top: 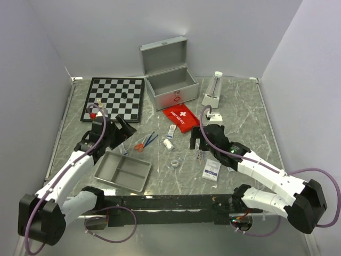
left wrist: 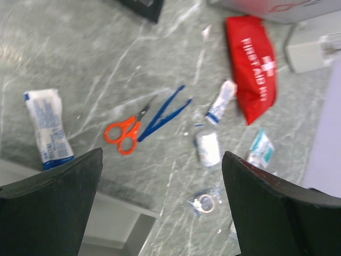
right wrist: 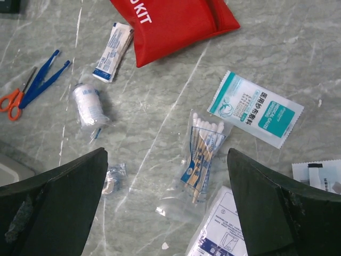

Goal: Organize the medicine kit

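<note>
Top external view: the medicine kit stands at the back of the bench, about mid-width and close to the rear wall. Its lid is swung up and back, so the case is open. A small red mark shows on its front face. The red first-aid pouch lies flat just in front of it, toward the right. A white box sits to the kit's right and a chessboard to its left.

Small supplies are scattered in front of the pouch. They include orange scissors touching blue tweezers, a wrapped bandage roll and a small tube beside the pouch. There is also a bag of cotton swabs and a teal-and-white sachet. A grey three-compartment tray rests near the left arm, with a blue-and-white gauze pack just beyond its edge.

The left hand hangs over the bench between the chessboard and the tray. Its fingers are spread wide and it grips nothing. The right hand hangs above the swabs and sachets, also spread wide and holding nothing. Neither hand touches the kit.
</note>
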`<action>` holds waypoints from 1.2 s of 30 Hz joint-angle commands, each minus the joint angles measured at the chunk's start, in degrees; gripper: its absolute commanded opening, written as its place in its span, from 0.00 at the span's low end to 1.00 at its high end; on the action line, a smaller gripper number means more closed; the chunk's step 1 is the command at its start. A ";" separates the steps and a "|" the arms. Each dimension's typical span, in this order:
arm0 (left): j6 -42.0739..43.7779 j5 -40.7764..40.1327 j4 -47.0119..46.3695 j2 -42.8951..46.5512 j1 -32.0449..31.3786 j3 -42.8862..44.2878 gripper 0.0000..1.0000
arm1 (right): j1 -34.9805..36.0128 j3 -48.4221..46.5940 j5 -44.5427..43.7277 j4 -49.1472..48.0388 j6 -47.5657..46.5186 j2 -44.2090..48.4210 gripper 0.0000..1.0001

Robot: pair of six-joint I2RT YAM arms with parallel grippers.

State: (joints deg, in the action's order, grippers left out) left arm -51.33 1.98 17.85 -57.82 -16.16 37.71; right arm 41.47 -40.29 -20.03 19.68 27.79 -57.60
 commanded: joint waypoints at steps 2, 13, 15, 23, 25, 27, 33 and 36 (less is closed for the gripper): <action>2.46 1.80 -4.22 4.82 -0.10 -0.62 0.99 | -0.08 -1.72 -0.97 -1.92 0.59 0.91 0.98; 1.67 5.13 -9.31 8.86 -0.10 -3.78 0.99 | -17.18 -4.01 9.89 -4.73 6.21 -2.59 0.86; 1.50 5.58 -10.46 10.53 -0.18 -4.75 0.99 | -20.54 -4.27 13.60 -6.31 8.67 -5.05 0.82; 3.25 4.18 -9.41 13.88 -0.10 -5.72 0.90 | -23.98 -5.40 21.42 -15.80 14.39 -18.23 0.80; 2.99 4.00 -9.67 14.40 -0.18 -6.07 0.89 | -25.03 -6.37 22.57 -17.30 15.18 -21.31 0.79; 2.55 4.61 -10.46 14.58 -0.19 -6.69 0.88 | -26.00 -7.86 23.90 -18.71 15.28 -24.03 0.76; 1.58 5.58 -11.43 14.93 -0.62 -8.01 0.87 | -28.29 -10.77 24.95 -19.33 15.10 -30.02 0.73; 1.50 5.49 -11.43 14.84 -0.80 -8.36 0.86 | -29.17 -12.87 25.66 -19.33 15.19 -33.53 0.71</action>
State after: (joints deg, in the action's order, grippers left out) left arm -49.25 6.42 9.15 -43.94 -16.60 29.82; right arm 13.58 -49.39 4.03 2.70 41.91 -88.05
